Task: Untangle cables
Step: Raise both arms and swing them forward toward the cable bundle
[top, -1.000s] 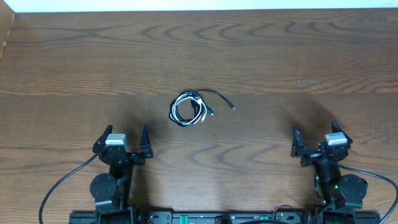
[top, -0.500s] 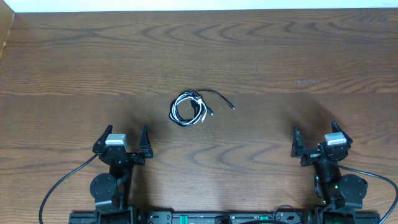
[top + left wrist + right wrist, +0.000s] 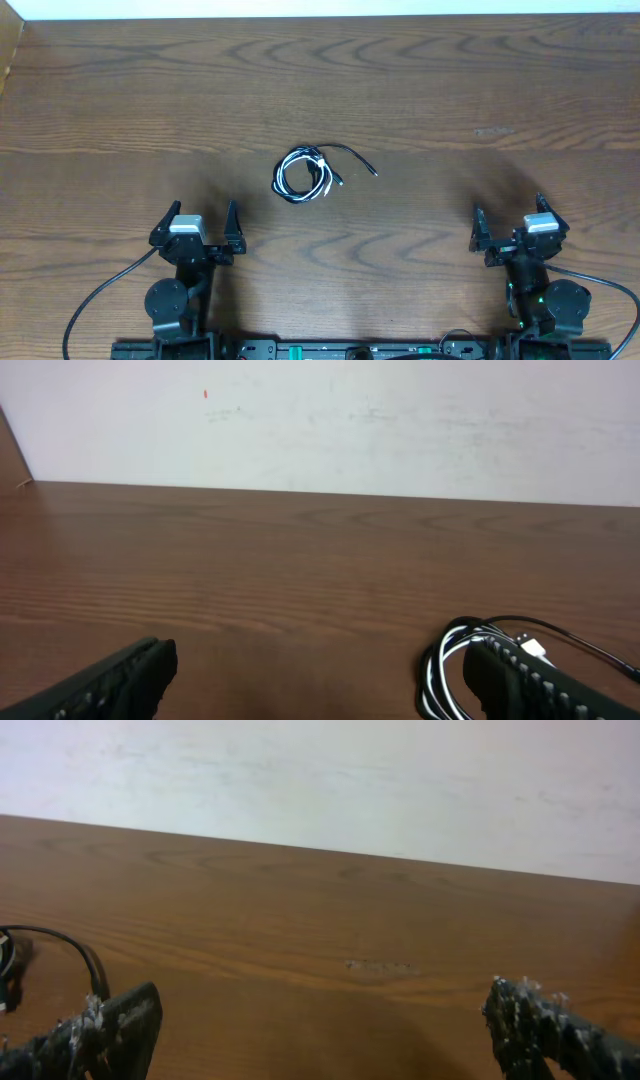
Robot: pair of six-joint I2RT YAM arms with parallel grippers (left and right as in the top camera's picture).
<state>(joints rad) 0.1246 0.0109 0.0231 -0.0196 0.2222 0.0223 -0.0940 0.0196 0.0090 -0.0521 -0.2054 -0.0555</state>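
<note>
Left: black two-finger left hand with a grey top plate, at the near edge of the dark brown wood-grain desk. The fingers are spread wide and released, with nothing between them. A thick black wire curves away from the hand towards the left.

Centre: thin black and white cables, coiled together in one small round bundle that lies flat on the desk. The bundle is ahead of both hands, nearer the left one and well apart from each. A loose black cord tail trails out to the right and ends in a small plug. In the left wrist view the bundle appears just beyond the right-side finger, which partly hides it.

Right: black two-finger right hand, at the near edge of the desk. The fingers are spread wide and released, grasping nothing. In the right wrist view only a curve of black cord shows at the far left.

Background: a plain white wall stands beyond the far edge of the desk.
</note>
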